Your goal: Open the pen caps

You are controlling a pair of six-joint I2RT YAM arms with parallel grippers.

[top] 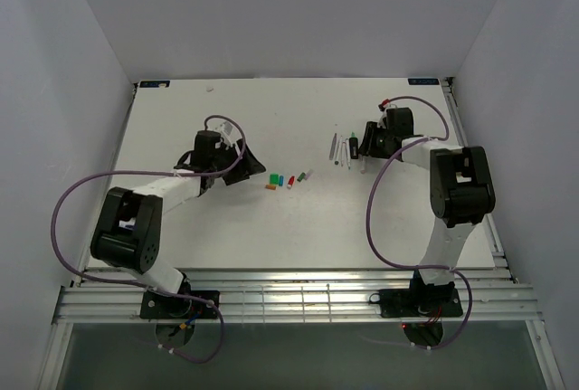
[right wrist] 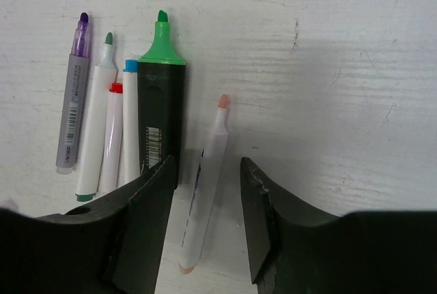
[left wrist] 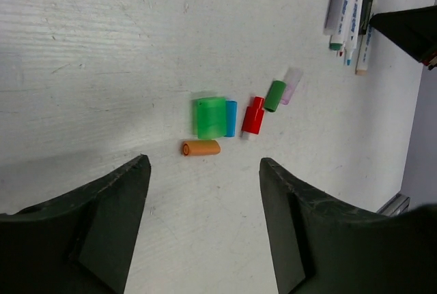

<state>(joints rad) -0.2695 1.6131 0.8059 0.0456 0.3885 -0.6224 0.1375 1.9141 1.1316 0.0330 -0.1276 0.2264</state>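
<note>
From the top external view, the pen caps (top: 288,179) lay bunched near the middle of the table (top: 181,118), just ahead of the left gripper (top: 253,166). The pens (top: 346,149) sat well apart to the right, under the right gripper (top: 364,146), a sorting that suggested caps on one side and barrels on the other by design. In the left wrist view, that claw's jaws stood wide with nothing between them. It hung over the orange cap (left wrist: 201,147), beyond which the green cap (left wrist: 210,117) touched the blue cap (left wrist: 231,118), with the red cap (left wrist: 252,115) just beside. In the right wrist view, the jaws stood apart on either side of the orange-tipped pen (right wrist: 205,192), seemingly clear of it. The black marker (right wrist: 162,103) and four slim pens lay alongside. Every tip showed bare, so the uncapping looked finished.
</note>
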